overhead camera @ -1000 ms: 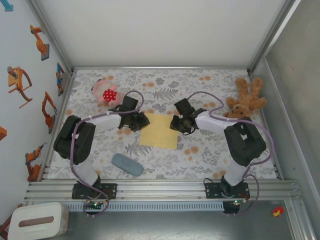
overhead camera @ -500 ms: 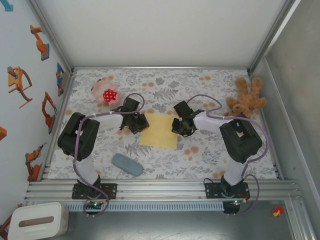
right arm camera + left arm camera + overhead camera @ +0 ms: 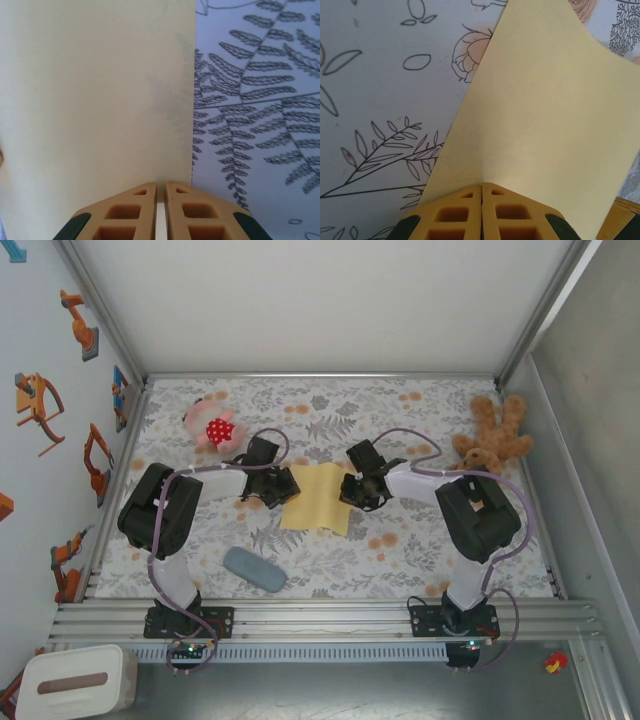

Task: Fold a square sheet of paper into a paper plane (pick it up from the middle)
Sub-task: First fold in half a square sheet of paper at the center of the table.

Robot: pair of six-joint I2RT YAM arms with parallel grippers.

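Inspecting a thin square sheet of yellow paper point(image 3: 318, 502) at the middle of the grey floral table cover point(image 3: 420, 550), between the two arms. Bowing slightly there rather than lying flat, with one corner curling up off the cover in the left wrist view.

Gripping the sheet's left edge with the left gripper point(image 3: 288, 490), pressing its yellow fingers point(image 3: 452, 217) fully together on the paper point(image 3: 545, 125) without any visible gap.

Gripping the sheet's right edge with the right gripper point(image 3: 351, 490), holding its tan fingers point(image 3: 125, 217) almost together on the paper point(image 3: 95, 100), just inside one straight edge, with only a thin pale sliver between them.

Noting a brown plush teddy bear point(image 3: 490, 440) lying at the far right, well apart from the sheet. Noting a pink soft toy with a red white-dotted patch point(image 3: 212, 424) at the far left, just beyond the left arm. Noting a grey-blue oblong pad point(image 3: 254, 569) at the near left, apart from the sheet and both grippers.
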